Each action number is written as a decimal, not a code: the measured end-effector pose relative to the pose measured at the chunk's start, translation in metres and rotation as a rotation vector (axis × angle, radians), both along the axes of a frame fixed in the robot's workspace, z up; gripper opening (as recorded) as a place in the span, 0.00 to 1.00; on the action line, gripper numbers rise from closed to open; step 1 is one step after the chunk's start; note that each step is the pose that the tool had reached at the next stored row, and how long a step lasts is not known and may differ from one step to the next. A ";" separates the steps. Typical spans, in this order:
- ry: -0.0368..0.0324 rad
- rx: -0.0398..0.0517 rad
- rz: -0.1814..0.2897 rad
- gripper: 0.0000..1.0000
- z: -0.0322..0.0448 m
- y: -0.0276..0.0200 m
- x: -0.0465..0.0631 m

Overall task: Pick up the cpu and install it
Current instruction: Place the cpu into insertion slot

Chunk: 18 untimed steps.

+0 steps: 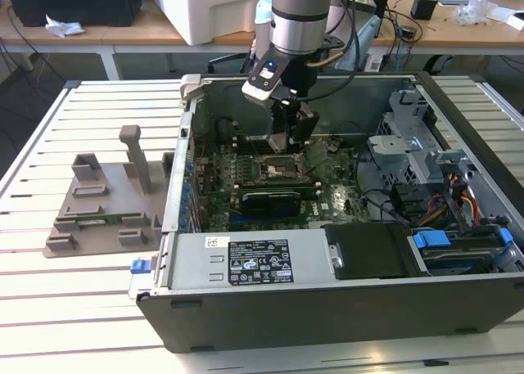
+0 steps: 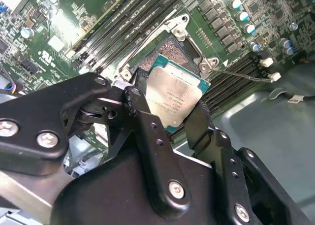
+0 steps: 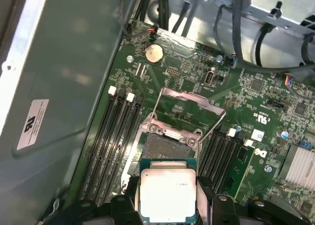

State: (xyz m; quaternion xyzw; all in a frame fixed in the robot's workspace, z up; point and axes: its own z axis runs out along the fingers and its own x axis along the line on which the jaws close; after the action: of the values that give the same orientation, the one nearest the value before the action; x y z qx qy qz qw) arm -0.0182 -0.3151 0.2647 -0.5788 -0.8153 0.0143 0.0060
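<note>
The cpu, a flat square chip with a silver top and thin green edge, is held between my black fingers in both wrist views. My gripper is shut on the cpu and hangs inside the open computer case, just above the motherboard. The open socket lies directly under and slightly ahead of the chip. Its metal load plate is flipped up. In the exterior view the socket sits below the gripper, and the chip itself is hidden by the fingers.
The computer case lies open on a slatted white table. A grey plastic holder tray stands on the exterior view's left. Memory slots flank the socket. Cables and drive bays fill the case's right side.
</note>
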 end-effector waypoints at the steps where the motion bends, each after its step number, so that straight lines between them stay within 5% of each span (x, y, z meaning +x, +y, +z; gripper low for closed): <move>1: 0.0000 -0.0001 -0.010 0.54 0.0000 0.0000 0.000; 8: 0.0000 -0.0001 -0.145 0.54 -0.0001 0.0000 0.000; 18: 0.0000 -0.0001 -0.240 0.54 -0.0001 0.0000 0.000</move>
State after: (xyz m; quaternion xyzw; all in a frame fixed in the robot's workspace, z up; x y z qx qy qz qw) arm -0.0182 -0.3152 0.2646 -0.6721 -0.7403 0.0135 0.0077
